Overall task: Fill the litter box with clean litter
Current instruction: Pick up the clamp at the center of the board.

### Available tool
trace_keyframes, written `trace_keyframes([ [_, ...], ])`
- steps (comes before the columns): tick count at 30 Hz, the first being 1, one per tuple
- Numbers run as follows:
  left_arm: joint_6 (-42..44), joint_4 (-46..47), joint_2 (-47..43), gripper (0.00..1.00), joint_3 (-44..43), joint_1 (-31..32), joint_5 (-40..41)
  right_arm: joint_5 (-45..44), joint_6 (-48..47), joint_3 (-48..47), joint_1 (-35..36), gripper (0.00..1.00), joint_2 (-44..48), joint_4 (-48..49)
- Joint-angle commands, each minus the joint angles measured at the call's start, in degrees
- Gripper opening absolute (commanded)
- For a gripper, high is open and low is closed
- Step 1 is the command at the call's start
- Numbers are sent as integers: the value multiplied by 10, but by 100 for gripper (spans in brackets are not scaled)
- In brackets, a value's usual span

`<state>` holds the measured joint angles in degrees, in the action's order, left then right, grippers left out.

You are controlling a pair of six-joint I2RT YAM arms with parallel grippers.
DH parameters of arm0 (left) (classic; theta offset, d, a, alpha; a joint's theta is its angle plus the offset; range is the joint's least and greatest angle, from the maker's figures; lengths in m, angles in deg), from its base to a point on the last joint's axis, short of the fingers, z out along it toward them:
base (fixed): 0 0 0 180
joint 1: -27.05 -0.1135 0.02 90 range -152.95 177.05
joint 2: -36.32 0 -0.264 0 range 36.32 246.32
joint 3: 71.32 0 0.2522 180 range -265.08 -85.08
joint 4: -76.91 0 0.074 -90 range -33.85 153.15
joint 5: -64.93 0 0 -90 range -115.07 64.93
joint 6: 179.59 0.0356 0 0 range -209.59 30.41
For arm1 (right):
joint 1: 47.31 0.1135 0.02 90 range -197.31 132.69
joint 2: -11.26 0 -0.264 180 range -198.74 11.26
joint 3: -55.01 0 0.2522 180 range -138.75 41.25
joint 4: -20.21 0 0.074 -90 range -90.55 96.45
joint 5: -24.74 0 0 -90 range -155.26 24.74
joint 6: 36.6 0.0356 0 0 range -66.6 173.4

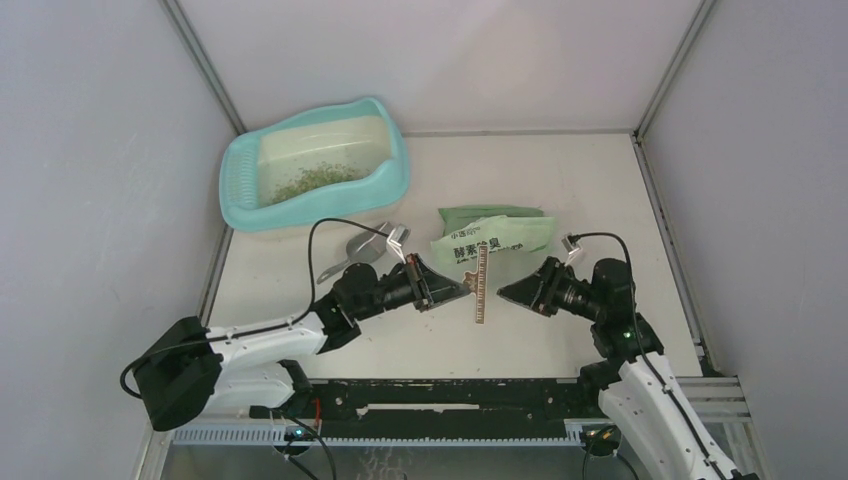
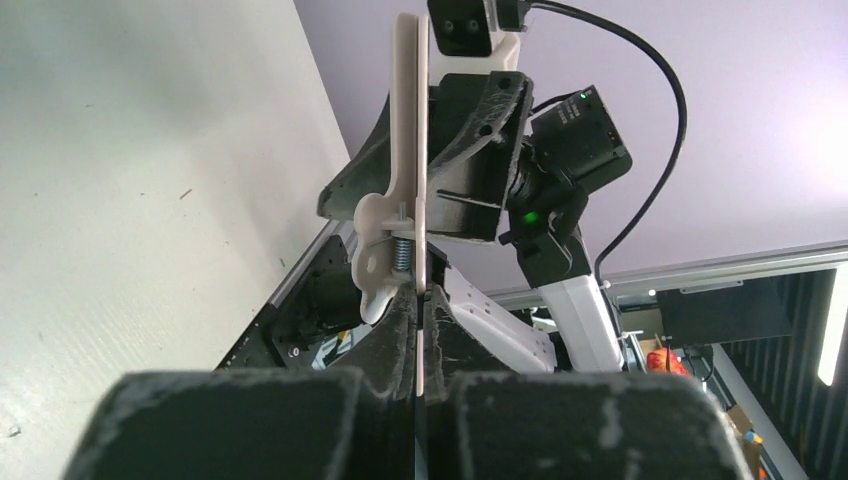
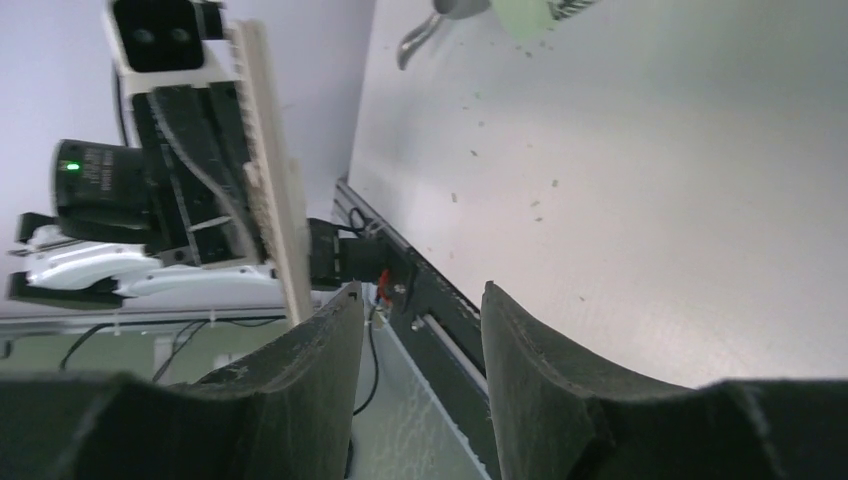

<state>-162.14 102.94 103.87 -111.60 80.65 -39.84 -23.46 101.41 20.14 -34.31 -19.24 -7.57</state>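
Pinching a long clip (image 1: 481, 285) by its thin faces, the left jaws are pressed together on it and hold it clear of the bench (image 1: 600, 200), just in front of the bag (image 1: 500, 235). The right jaws stand spread with nothing between them, facing the clip from the other side and just short of it.

The litter box (image 1: 398, 165) sits at the far left of the bench, well apart from both arms. Litter (image 1: 315, 180) covers only part of its pale floor. The scoop (image 1: 358, 250) lies between the box and the left arm.

With so little litter in, the filling looks unfinished. The step in hand seems to be dealing with the clip, perhaps a pass between arms. I cannot tell whether the bag's mouth is open. Next, the right jaws would need to line up with the clip's narrow edge before gripping. Otherwise the left arm could set the clip down beside the bag. Either way a free arm can then go to the bag or scoop.
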Motion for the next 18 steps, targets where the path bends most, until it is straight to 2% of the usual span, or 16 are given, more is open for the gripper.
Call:
trace_keyframes([
  [1, -15, 18, -29, 0, 21, -1, 16, 31, 62, -21, 11, 54, 6, 105],
  [8, -19, 18, -42, 0, 30, 0, 22, 4, 88, -40, 60, 51, -19, 155],
  [18, -26, 19, -56, 0, 33, 2, 21, -66, 76, -55, 138, 50, -62, 172],
])
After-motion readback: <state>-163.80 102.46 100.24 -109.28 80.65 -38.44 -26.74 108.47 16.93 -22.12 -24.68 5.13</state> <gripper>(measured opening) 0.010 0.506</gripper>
